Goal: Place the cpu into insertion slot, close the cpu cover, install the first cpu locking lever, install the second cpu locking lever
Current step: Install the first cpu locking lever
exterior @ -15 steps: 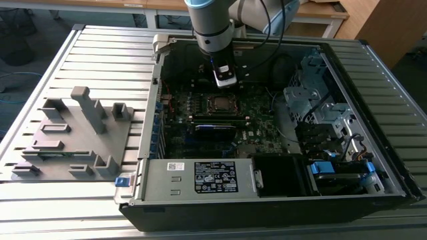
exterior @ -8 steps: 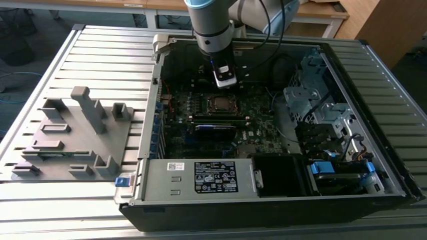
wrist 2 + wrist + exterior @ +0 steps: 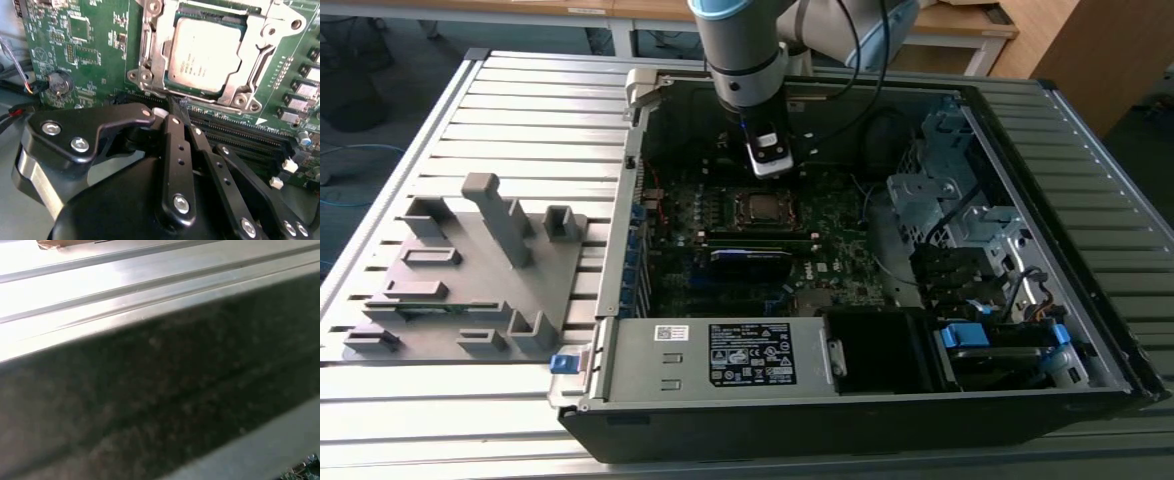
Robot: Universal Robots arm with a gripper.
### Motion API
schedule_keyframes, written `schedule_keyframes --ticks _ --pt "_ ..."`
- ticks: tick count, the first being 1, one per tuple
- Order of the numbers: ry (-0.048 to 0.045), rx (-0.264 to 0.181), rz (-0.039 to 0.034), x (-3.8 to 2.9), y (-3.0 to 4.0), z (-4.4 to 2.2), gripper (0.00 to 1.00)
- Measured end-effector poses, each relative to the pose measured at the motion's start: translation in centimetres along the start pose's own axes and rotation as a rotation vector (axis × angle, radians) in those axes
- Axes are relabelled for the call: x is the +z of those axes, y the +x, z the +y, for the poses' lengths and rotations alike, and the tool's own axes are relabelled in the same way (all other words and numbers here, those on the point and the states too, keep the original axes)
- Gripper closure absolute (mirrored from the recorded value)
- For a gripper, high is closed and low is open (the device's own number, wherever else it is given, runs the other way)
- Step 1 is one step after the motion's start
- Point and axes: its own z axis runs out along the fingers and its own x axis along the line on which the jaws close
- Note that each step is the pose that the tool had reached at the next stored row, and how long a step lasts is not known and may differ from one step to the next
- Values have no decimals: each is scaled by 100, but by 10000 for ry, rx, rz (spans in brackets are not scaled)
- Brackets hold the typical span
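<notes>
The cpu (image 3: 207, 52) lies flat in the insertion slot (image 3: 736, 208) on the green motherboard (image 3: 85, 45), its silver top showing. The cpu cover (image 3: 250, 75), a silver metal frame, lies down around the cpu's edges. A thin locking lever (image 3: 220, 106) runs along the socket's side nearest my gripper. My gripper (image 3: 176, 102) has its black fingers (image 3: 172, 135) pressed together, tips at that side of the socket by the lever; I cannot tell whether they pinch it. In the exterior view the gripper (image 3: 770, 172) hangs just behind the cpu (image 3: 761, 206).
The open computer case (image 3: 854, 420) lies on a slatted metal table (image 3: 520, 90), with its power supply (image 3: 747, 355) at the front and drive cages (image 3: 947, 190) on the exterior view's right. Black memory slots (image 3: 240, 135) run beside the socket. A grey fixture (image 3: 467, 270) stands on the exterior view's left.
</notes>
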Motion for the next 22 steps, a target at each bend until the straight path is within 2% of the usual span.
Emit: schedule_keyframes --ticks 8,13,19,22 --pt "-16 3 -6 -8 -15 10 90" --pt "-8 1 -1 -85 -30 23 90" --pt "-4 3 3 -211 -56 47 90" --pt "-7 3 2 -215 -57 48 90"
